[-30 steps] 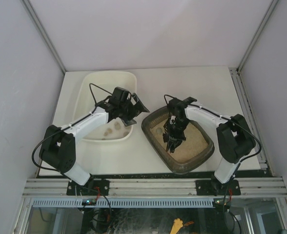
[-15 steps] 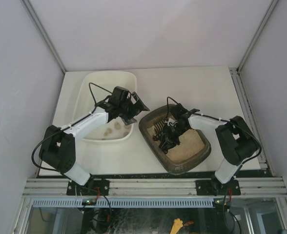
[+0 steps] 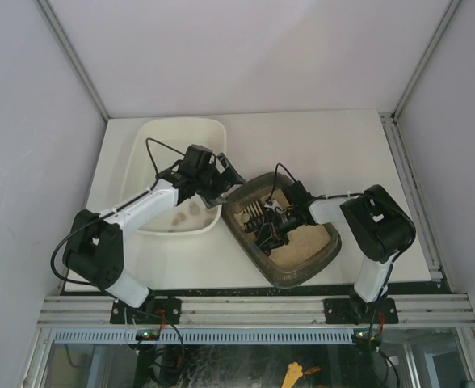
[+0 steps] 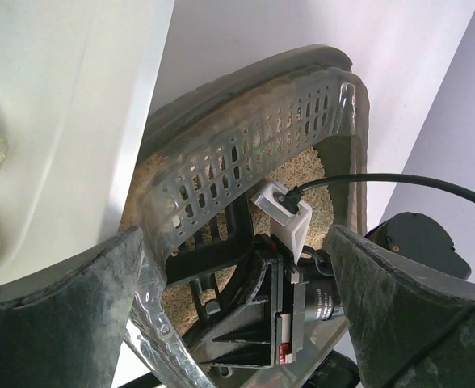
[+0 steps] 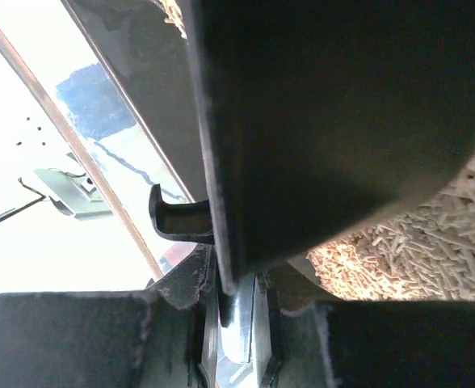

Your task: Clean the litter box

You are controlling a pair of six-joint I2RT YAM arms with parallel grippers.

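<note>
The litter box [image 3: 292,279] sits just right of the white tub [image 3: 169,149] on a white table [image 3: 326,145], and we see pale walls closing in the table on three sides. Compared with a second ago, the box has slid and turned toward the tub, so its nearest corner now lies right against the tub's right wall. The right gripper [image 3: 271,221] has swung lower and closer to the tub side of the box. The left gripper [image 3: 221,182] has stayed still above that same corner. Its fingers [image 4: 60,323] stand wide apart, with the box's curved wall between them in the wrist view; we cannot tell whether they touch it.

The right gripper is clamped on a dark scoop [image 3: 258,217] down inside the box. The box holds beige pellet litter [image 5: 431,234], mostly on the side away from the tub. The tub holds a few pale clumps [image 3: 191,208] near its right wall.
</note>
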